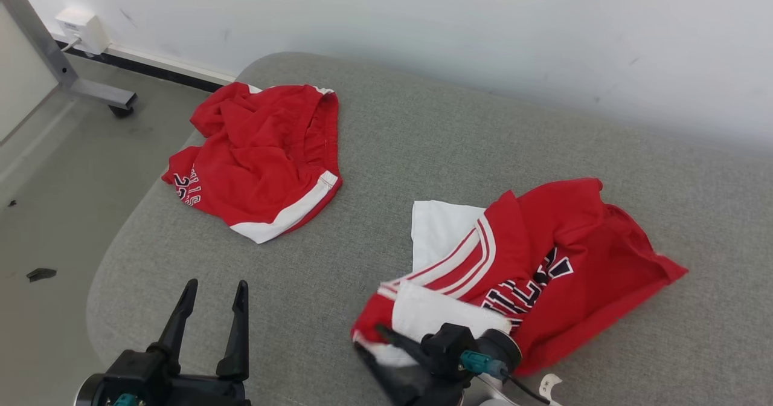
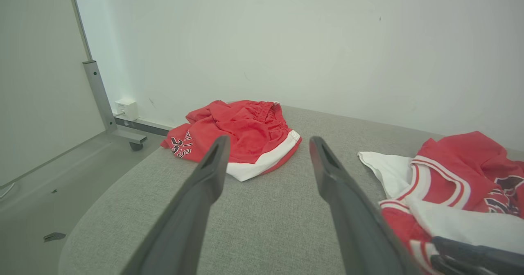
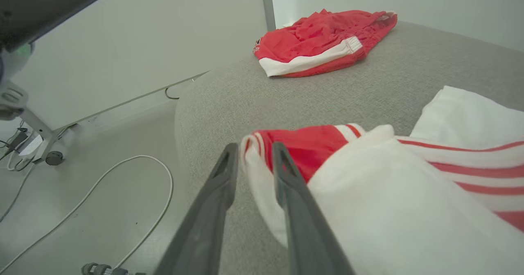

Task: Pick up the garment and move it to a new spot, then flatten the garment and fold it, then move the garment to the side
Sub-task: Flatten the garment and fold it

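Starting at the left, the red shorts (image 1: 266, 152) lie crumpled at the far-left end of the padded grey tabletop (image 1: 423, 128), well apart from both arms. Nearer the robot, the left pincer (image 1: 217, 283) hovers over bare fabric, its fingers spread wide and nothing between them.

To the right lies the jersey (image 1: 543, 255), which I take for the garment in hand. It is rumpled and part-folded on the near-right of the tabletop. Its long axis runs from the near-left corner away to the right. The white, stripe-trimmed end points toward the robot and the red body trails off rightward.

The right pincer (image 3: 255, 146) is at that near-left corner, so the right arm is plainly the nearer one. Its fingers stand close together with the white hem between them. Whether they actually pinch it I cannot tell.
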Motion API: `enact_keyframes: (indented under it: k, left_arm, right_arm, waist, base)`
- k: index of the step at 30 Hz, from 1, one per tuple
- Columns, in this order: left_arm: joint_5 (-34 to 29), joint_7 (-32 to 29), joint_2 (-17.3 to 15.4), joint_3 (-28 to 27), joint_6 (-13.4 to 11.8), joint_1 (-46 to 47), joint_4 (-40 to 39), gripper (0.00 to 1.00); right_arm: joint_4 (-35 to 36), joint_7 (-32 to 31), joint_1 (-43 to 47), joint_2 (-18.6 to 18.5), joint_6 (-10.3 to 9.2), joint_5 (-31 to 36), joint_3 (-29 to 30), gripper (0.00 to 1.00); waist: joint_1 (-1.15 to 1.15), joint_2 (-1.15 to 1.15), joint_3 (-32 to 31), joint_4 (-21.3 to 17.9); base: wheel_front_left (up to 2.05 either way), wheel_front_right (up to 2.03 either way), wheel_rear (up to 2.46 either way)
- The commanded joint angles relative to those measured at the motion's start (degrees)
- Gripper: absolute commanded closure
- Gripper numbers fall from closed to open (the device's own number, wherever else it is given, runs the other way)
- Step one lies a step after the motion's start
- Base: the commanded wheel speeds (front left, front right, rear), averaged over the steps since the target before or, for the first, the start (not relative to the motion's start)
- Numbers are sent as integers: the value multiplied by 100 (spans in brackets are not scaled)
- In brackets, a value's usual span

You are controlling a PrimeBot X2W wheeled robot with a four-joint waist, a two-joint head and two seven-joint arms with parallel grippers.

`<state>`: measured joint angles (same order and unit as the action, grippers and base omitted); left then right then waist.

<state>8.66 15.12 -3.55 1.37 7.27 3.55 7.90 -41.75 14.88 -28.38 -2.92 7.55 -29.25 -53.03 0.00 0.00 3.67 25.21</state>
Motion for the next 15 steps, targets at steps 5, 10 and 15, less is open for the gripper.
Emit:
enact_keyframes:
  k: [5,10,15]
  left_arm:
    - [-20,5,16,-74,-11,-24,-5,0]
    - [-87,5,-5,-126,-11,-66,-43,0]
    - [-92,5,-50,-160,-4,-125,-39,0]
  right_arm:
    - [6,38,-319,1,-14,-199,80,0]
    - [378,28,-219,-320,-14,271,1237,0]
    - [769,26,70,-642,-13,650,2019,0]
  waist:
    - [0,0,-23,-144]
    - [0,0,-134,-403]
    - [0,0,-201,-593]
  base:
    - [0,0,0]
    - [0,0,0]
    - [0,0,0]
